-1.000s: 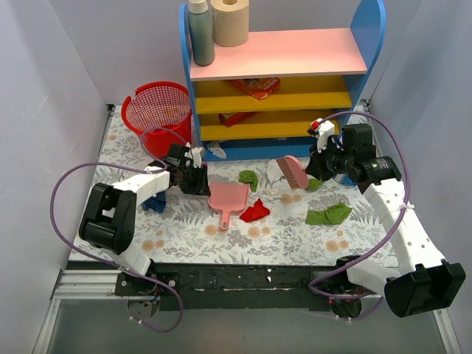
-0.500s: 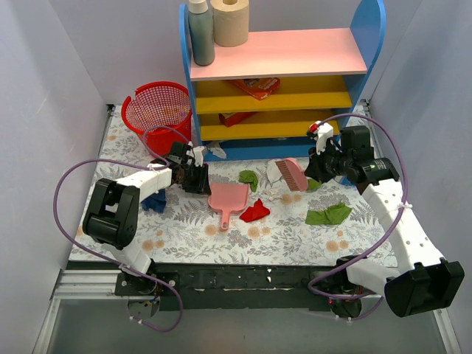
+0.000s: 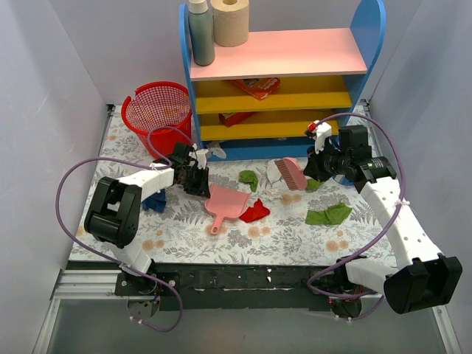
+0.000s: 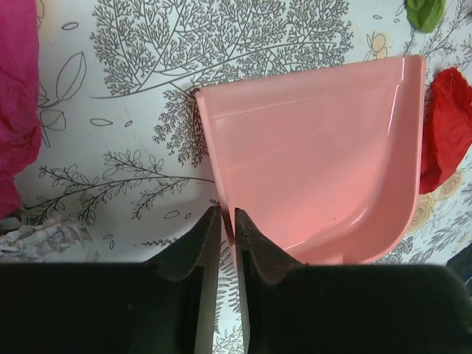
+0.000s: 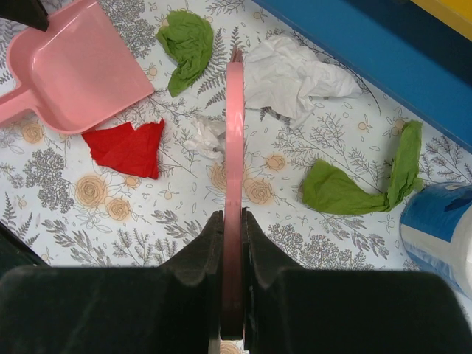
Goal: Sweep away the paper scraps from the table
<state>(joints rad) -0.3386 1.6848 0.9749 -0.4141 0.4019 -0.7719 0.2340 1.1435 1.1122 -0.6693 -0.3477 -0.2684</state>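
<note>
My left gripper [image 3: 195, 179] is shut on the side wall of a pink dustpan [image 3: 227, 200], which lies flat on the table [image 3: 295, 240]; the wrist view shows the jaws [image 4: 227, 217] pinching the pan's edge [image 4: 317, 169]. My right gripper [image 3: 313, 166] is shut on a pink brush [image 3: 290, 173], seen edge-on between its jaws [image 5: 234, 221]. Paper scraps lie around: a red one [image 3: 256, 212] [image 5: 129, 147] by the pan's mouth, green ones [image 3: 248, 178] [image 3: 329, 214] [image 5: 354, 184], a white one [image 5: 291, 74], a dark blue one [image 3: 153, 201] and a magenta one [image 4: 16, 103].
A red mesh basket [image 3: 158, 107] stands at the back left. The blue, pink and yellow shelf unit [image 3: 280, 74] fills the back, with orange packets on its shelves. A blue-and-white roll [image 5: 439, 228] sits under my right wrist.
The dustpan has turned, its handle swinging toward the left, held by my left gripper. My right gripper with the brush has shifted slightly back and left.
</note>
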